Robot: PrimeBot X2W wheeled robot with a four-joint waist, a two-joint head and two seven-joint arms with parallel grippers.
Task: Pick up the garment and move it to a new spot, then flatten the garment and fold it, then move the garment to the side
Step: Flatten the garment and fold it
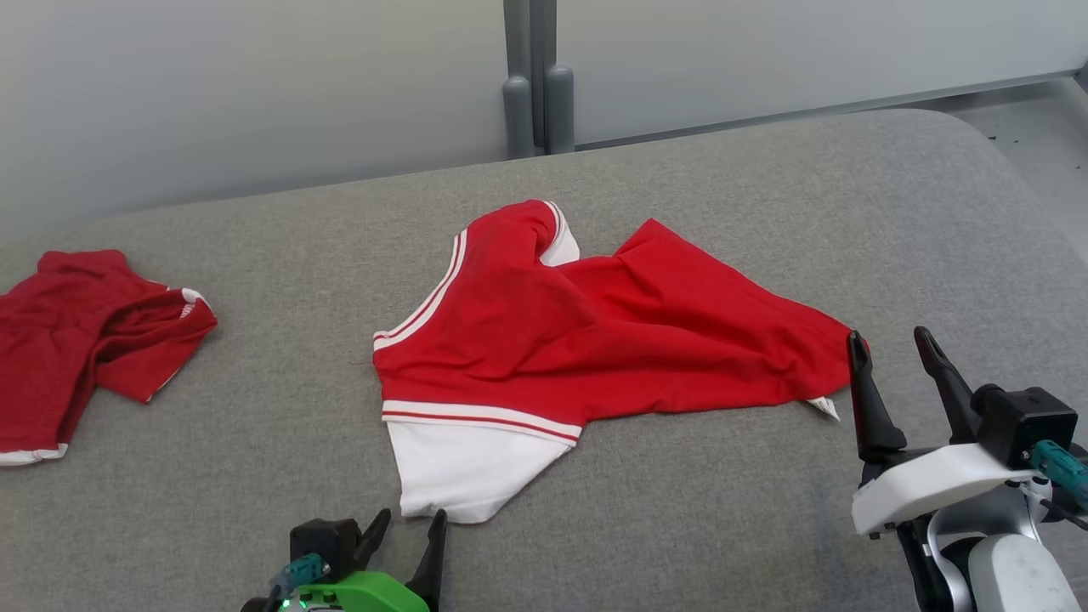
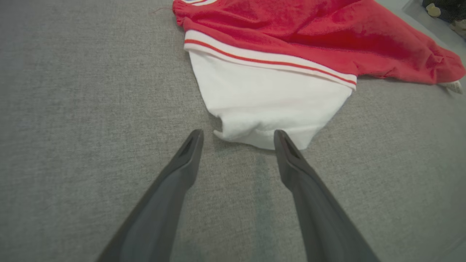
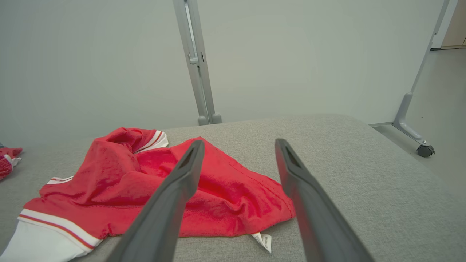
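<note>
left gripper (image 1: 411,518): fingers spread wide, nothing between them, tips at the white lower panel of the garment (image 1: 578,340); contact cannot be told, and its body is cut off by the bottom of the head view. right gripper (image 1: 888,336): fingers likewise spread and empty, one tip against the garment's red right-hand corner, whether touching is unclear. garment: one, red with white striped bands, crumpled in the middle of the worktop (image 1: 722,510), with folds hiding its underside and its kind hard to make out; one small white label (image 1: 823,408) pokes out at its right corner. open grey cloth lies on all sides of it, widest towards the rounded far right corner and along the far edge. second red garment (image 1: 85,331): one, bunched near the left edge, well apart, partly cut off by the head view. beyond the far edge: two grey partition posts side by side; one caster (image 3: 424,150) on the floor to the right.
</note>
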